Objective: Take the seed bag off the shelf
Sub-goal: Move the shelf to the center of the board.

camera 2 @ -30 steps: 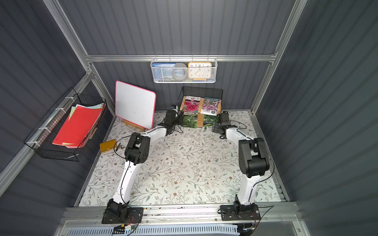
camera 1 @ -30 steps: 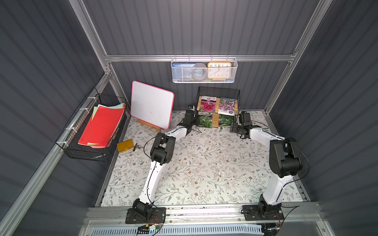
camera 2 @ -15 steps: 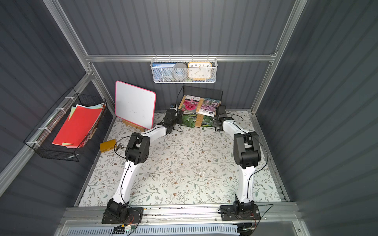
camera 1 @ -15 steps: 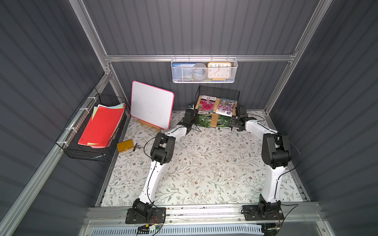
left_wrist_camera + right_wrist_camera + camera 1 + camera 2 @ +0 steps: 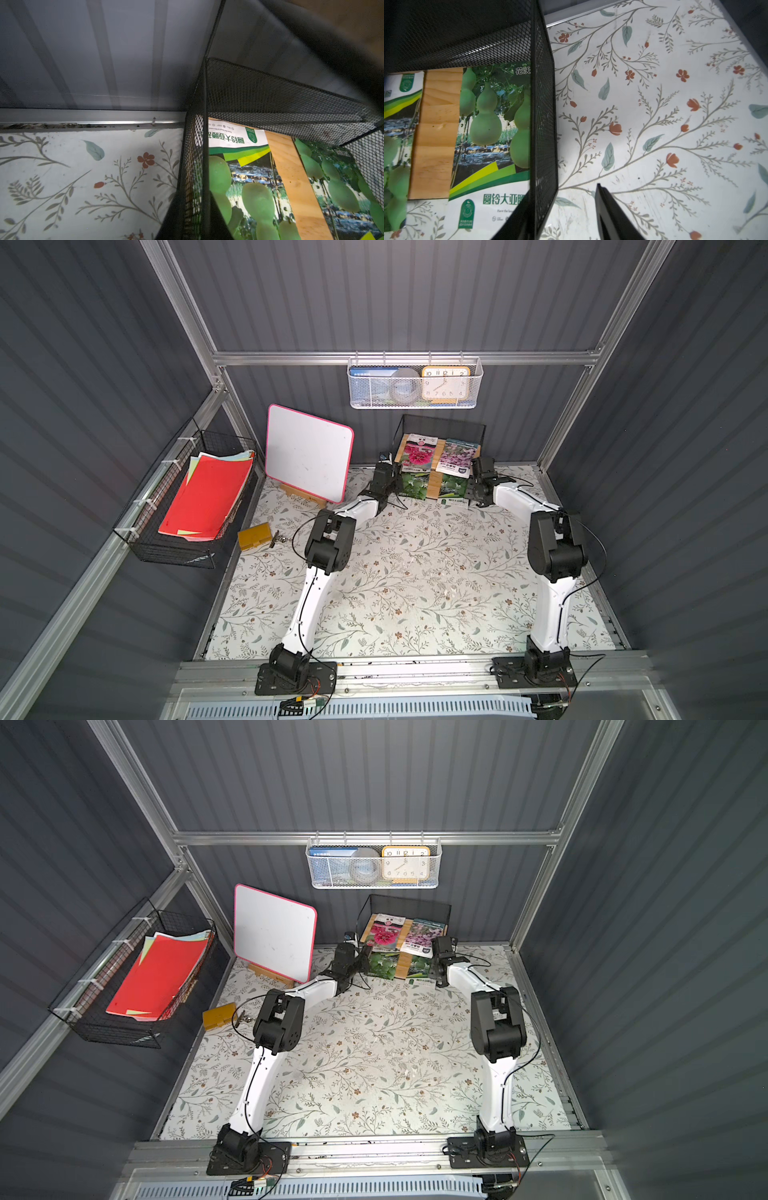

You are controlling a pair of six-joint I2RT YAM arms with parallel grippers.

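Enclosure: dark grey ribbed walls (image 5: 395, 294) on three sides, framed with aluminium rails.
Desk (image 5: 415, 572): flat, covered in a pale cloth printed with leafy twigs and small red flowers.
Arms: two white and black arms stand at the near edge, the left arm (image 5: 324, 539) and the right arm (image 5: 555, 547). Both reach to the back of the desk.
Black wire basket (image 5: 174, 551): hangs on the left wall and holds red papers (image 5: 208, 493).
Whiteboard (image 5: 307, 452): pink-edged, propped at the back, left of the shelf (image 5: 446, 429).
White mesh basket (image 5: 415, 404): hooked on the back rail above the shelf, with a clock (image 5: 445, 383) inside.
Shelf: black mesh frame with two light wooden boards, standing on the desk against the back wall.
Seed bags: four, all lying on the shelf.
Upper board: the pink-flower seed bag (image 5: 417, 454) and the purple-flower seed bag (image 5: 457, 456) lie side by side.
Lower board: the left gourd seed bag (image 5: 413, 485) and the right gourd seed bag (image 5: 453, 489) lie with bare wood between them. The right one overhangs the front edge onto the desk.
Left end effector (image 5: 394, 486): at the shelf's left side wall, fingers pressed together on the mesh, pinching it. The inner finger (image 5: 217, 222) is inside the lower tier.
Right end effector (image 5: 562, 193): straddles the shelf's right side wall with its fingers spread. The outer finger (image 5: 610, 218) is clear of the mesh, over the desk.
Yellow block (image 5: 254, 536): on the desk near the left wall.
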